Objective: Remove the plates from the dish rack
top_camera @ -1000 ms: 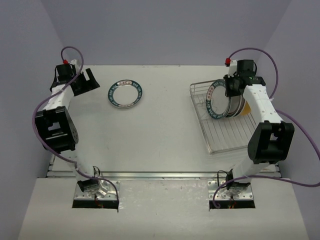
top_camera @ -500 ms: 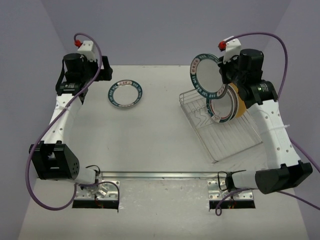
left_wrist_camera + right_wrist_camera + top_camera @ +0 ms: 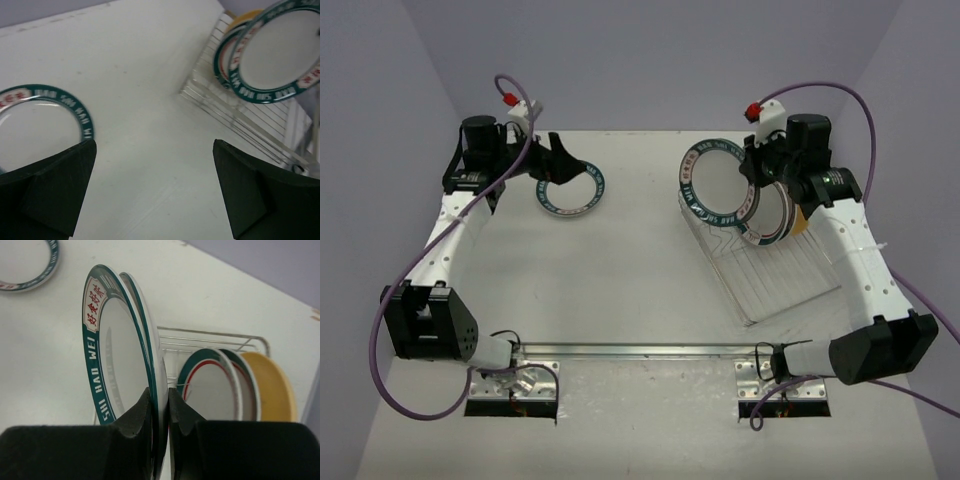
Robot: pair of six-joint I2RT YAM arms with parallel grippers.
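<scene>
My right gripper (image 3: pixel 750 172) is shut on the rims of two white plates with green rings (image 3: pixel 713 185), holding them upright in the air above the left end of the dish rack (image 3: pixel 770 285). In the right wrist view the fingers (image 3: pixel 161 405) pinch those plates (image 3: pixel 115 350) edge-on. Two green-and-red rimmed plates (image 3: pixel 210 390) and a tan-yellow plate (image 3: pixel 272 385) stand in the rack (image 3: pixel 210 337) behind them. Another green-rimmed plate (image 3: pixel 572 190) lies flat on the table. My left gripper (image 3: pixel 555 165) hovers open at its far left edge (image 3: pixel 155 190), empty.
The rack sits askew on the right half of the table, its near corner pointing toward the front edge. The left wrist view shows bare tabletop (image 3: pixel 150 100) between the flat plate (image 3: pixel 75 107) and the rack (image 3: pixel 240 115). Purple walls close in the back and sides.
My right arm has lifted two plates out of the rack and carried them left; the rack has swung askew. My left arm has moved right to the flat plate, jaws now wider.
</scene>
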